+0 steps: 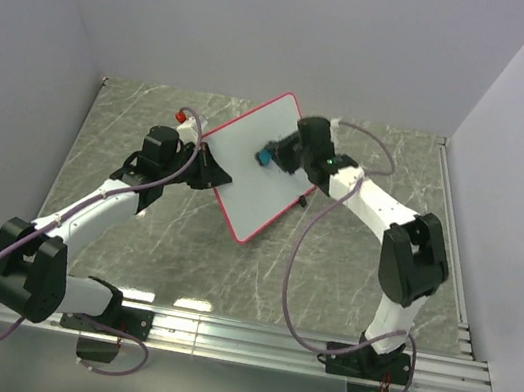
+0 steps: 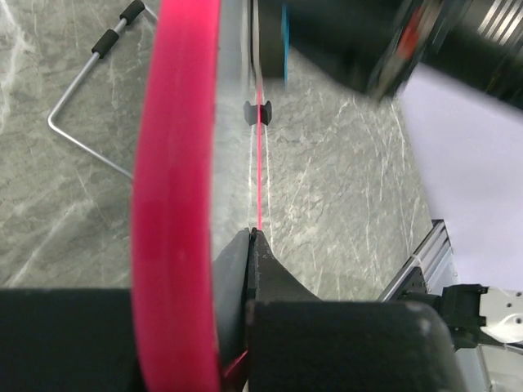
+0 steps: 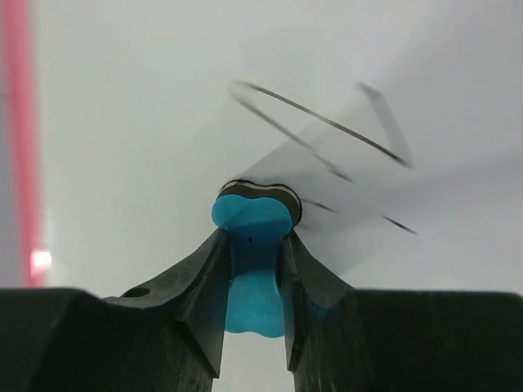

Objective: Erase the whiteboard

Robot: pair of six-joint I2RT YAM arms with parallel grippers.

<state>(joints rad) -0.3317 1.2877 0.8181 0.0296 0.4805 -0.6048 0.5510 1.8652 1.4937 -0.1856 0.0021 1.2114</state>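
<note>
Closest in the right wrist view, the right gripper (image 3: 253,237) has its two black fingers pinched narrowly around a blue eraser (image 3: 252,273). The eraser's dark felt face is pressed flat against the whiteboard (image 3: 147,98). Just beyond the eraser lie black pen strokes (image 3: 327,122): a looping curve and a few short lines, broken where a greyish smear crosses them.

From the left wrist camera, the left gripper (image 2: 252,238) is clamped tight on the board's red-pink frame (image 2: 176,204), which is seen almost edge-on. Past it, a bent wire stand (image 2: 82,98) lies on the marbled table (image 2: 343,204).

From overhead, the board sits mid-table between the two arms, turned diamond-wise. It is gripped at its left edge and appears raised off the surface, though how steeply it tilts is hard to tell.

The step in hand looks like the wiping itself, partly done, since ink is left above and to the right of the eraser. The next move probably calls for sweeping the felt across those strokes with steady pressure. Meanwhile the left arm has to brace the board so it neither twists nor slips from the clamp.
</note>
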